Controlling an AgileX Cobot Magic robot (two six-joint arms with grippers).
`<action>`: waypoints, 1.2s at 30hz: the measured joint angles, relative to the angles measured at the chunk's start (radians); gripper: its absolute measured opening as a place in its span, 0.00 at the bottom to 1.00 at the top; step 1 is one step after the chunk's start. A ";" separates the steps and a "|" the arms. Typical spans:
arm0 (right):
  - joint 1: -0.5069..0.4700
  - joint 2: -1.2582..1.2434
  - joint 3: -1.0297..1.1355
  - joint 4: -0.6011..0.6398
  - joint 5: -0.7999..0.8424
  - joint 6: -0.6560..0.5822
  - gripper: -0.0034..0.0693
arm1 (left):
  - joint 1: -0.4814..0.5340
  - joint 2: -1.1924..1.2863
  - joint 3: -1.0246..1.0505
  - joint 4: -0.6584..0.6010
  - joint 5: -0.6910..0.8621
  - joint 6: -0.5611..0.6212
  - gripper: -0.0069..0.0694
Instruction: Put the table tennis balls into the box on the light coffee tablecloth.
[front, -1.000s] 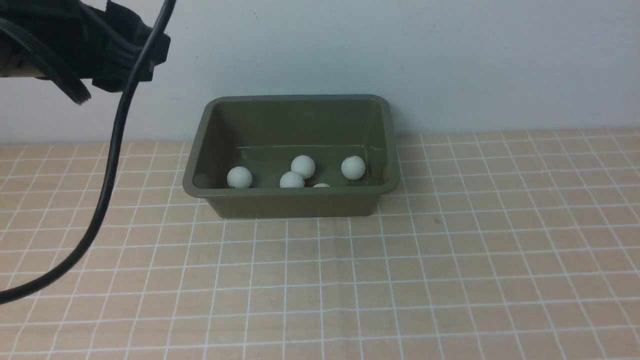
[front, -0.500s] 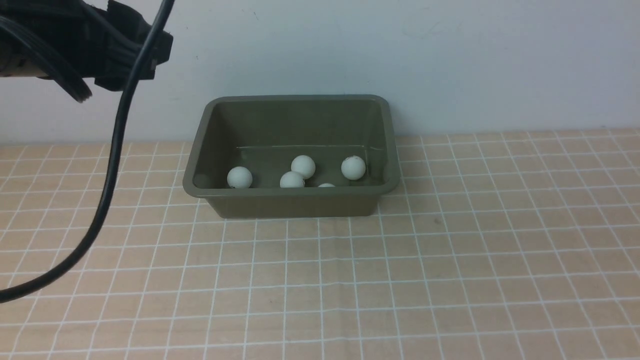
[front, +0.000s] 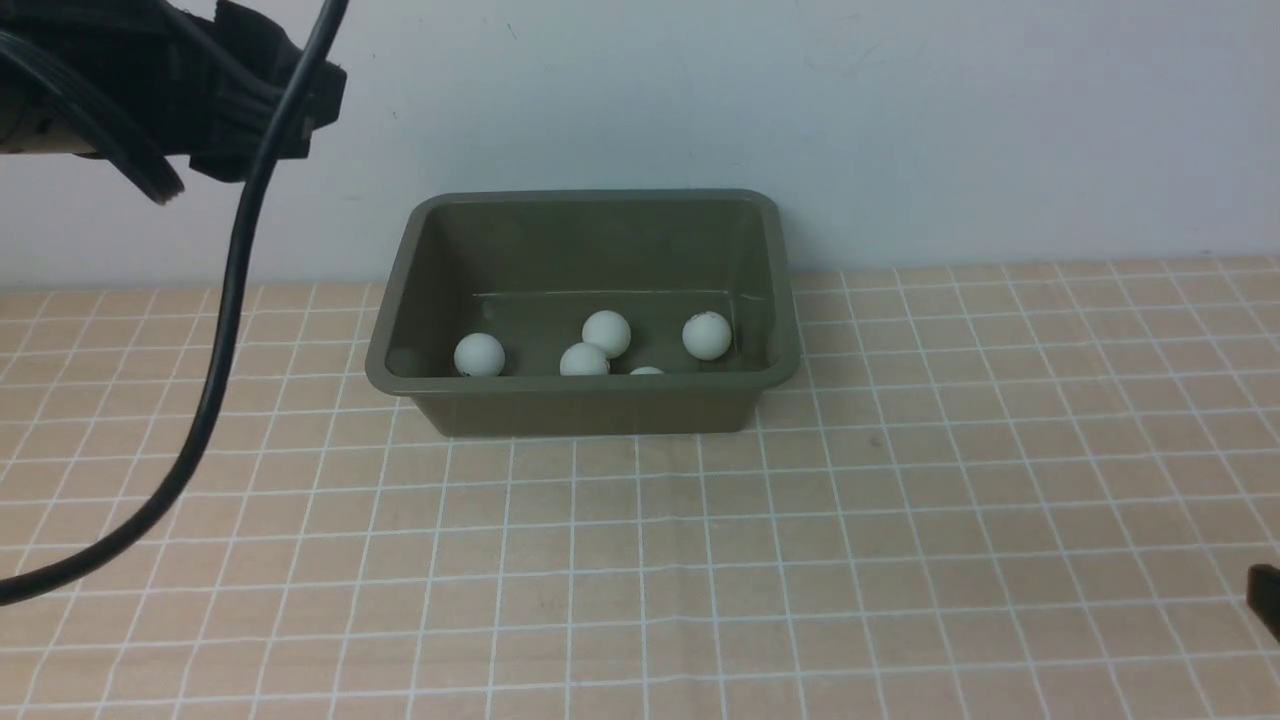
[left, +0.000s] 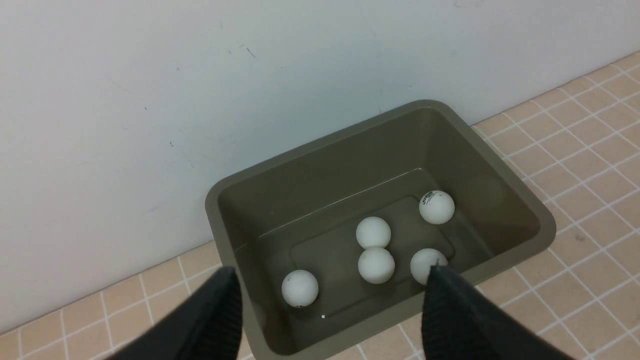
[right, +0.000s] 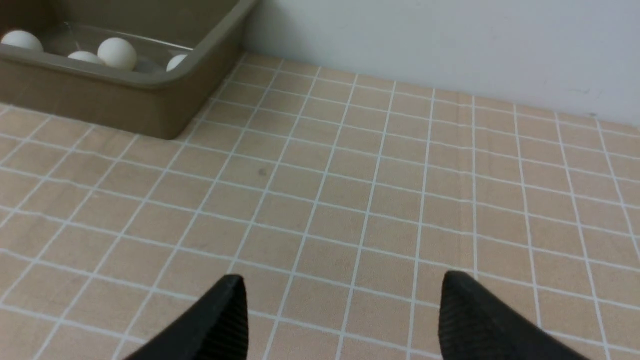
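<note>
Nearest, on the right side: right gripper (right: 342, 280) hangs low over bare cloth, jaws wide apart, nothing in them. Only a sliver of it shows at the right edge of the front view.

Light coffee tablecloth (front: 640, 560): no loose ball on it in any view.

Farther back, centre: the box (front: 580, 385) sits on the cloth with its back against the wall (front: 900, 120). All five table tennis balls (front: 606, 332) lie on its floor, spread from left to right; one just peeks over the near rim. Task looks done.

Left gripper (left: 332, 272): up high, left of the box and looking down into it, jaws spread wide, empty.

Risks, as a judgement:
- The slack black cable (front: 215, 360) droops from the left arm down the left side; a swing across could drag it over the rim and shift the box.
- A low pull-back by either arm could clip the flared rim; the tub looks light and the balls would roll or hop out.

Writing: the far-right ball (left: 436, 207) carries a small dark print, too small to read. The near-left ball (left: 300, 288) has a dark speck at its lower edge, unreadable. Nothing readable on the box, cloth or wall.
</note>
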 joint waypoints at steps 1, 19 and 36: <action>0.000 0.000 0.000 0.000 -0.004 0.000 0.69 | 0.000 0.000 0.000 0.000 0.000 0.000 0.62; -0.001 0.000 0.000 0.000 0.075 0.000 0.69 | 0.000 0.000 0.000 0.000 0.001 0.000 0.62; -0.141 -0.258 0.001 0.003 0.158 0.000 0.69 | 0.000 0.000 0.000 -0.012 0.026 0.000 0.62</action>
